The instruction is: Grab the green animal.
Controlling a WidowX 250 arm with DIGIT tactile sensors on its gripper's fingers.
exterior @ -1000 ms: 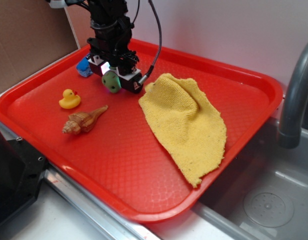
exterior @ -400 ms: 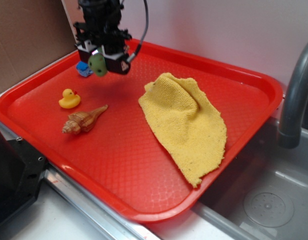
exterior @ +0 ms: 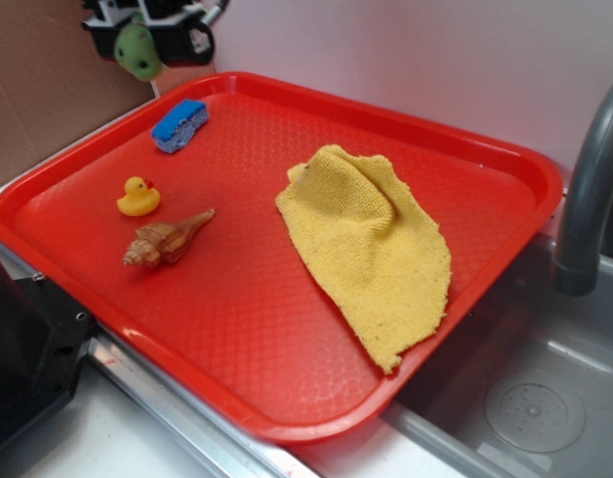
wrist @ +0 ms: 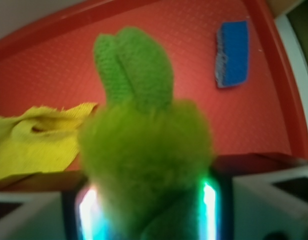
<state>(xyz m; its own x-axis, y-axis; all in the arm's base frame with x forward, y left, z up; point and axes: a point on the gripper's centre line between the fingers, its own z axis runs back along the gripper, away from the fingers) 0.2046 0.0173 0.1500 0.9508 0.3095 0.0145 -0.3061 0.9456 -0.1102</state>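
The green animal [exterior: 138, 50] is a small fuzzy green plush. It hangs in my gripper [exterior: 140, 40], high above the red tray's [exterior: 287, 329] back left corner. In the wrist view the plush [wrist: 144, 140] fills the middle between the two lit fingers, with its two darker green limbs pointing away from the camera. The gripper [wrist: 146, 200] is shut on it. The plush touches nothing else.
On the tray lie a blue sponge block [exterior: 180, 124], a yellow rubber duck [exterior: 137, 197], a brown seashell [exterior: 167, 239] and a crumpled yellow cloth [exterior: 371, 244]. A grey faucet [exterior: 590, 179] and a sink [exterior: 530, 398] are to the right. A brown cardboard wall [exterior: 38, 90] stands on the left.
My gripper has risen from the tray's back left area with the green animal in it and moved up and left. The blue block is now uncovered.
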